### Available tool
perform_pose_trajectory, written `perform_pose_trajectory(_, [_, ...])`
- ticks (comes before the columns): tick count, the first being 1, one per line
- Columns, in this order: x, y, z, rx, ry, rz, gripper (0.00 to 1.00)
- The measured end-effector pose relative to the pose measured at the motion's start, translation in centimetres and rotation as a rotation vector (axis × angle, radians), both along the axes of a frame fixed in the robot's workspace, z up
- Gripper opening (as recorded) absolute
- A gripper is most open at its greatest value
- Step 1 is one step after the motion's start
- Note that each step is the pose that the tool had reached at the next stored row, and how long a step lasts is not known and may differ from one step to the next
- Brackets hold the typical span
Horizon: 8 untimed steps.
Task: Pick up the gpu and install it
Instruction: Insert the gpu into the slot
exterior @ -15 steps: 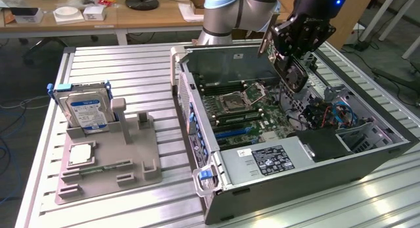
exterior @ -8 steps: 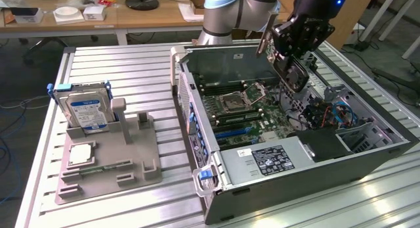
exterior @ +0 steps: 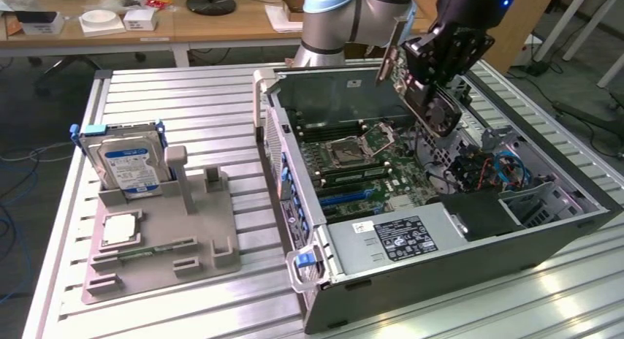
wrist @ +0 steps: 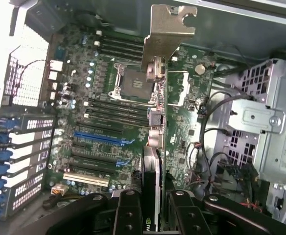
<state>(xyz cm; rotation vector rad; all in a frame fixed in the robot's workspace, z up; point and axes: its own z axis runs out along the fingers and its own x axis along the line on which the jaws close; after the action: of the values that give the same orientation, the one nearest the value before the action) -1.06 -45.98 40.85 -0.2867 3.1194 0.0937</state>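
Observation:
My gripper (exterior: pixel 436 74) is shut on the gpu (exterior: pixel 432 99), a dark card with a black fan face and a silver end bracket (exterior: pixel 394 52). The card hangs tilted above the open computer case (exterior: pixel 439 269), over the motherboard (exterior: pixel 363 164). In the wrist view the gpu (wrist: pixel 154 164) is seen edge-on between the black fingers (wrist: pixel 128 210), with its bracket (wrist: pixel 165 34) at the top of the picture. It is clear of the board, and the blue expansion slot (wrist: pixel 101 138) lies off to one side of it.
On the exterior view's left a grey fixture (exterior: pixel 161 269) carries a hard drive (exterior: pixel 127 164), a processor (exterior: pixel 119 229) and a memory stick (exterior: pixel 146 248). Inside the case are the power supply (exterior: pixel 390 237), a metal drive cage (wrist: pixel 260 122) and loose cables (exterior: pixel 497 171).

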Motion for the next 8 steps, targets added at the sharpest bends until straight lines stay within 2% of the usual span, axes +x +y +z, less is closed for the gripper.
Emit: perform_pose_trajectory(8, [0.0,0.0,0.0,0.0,0.0,0.096,0.27])
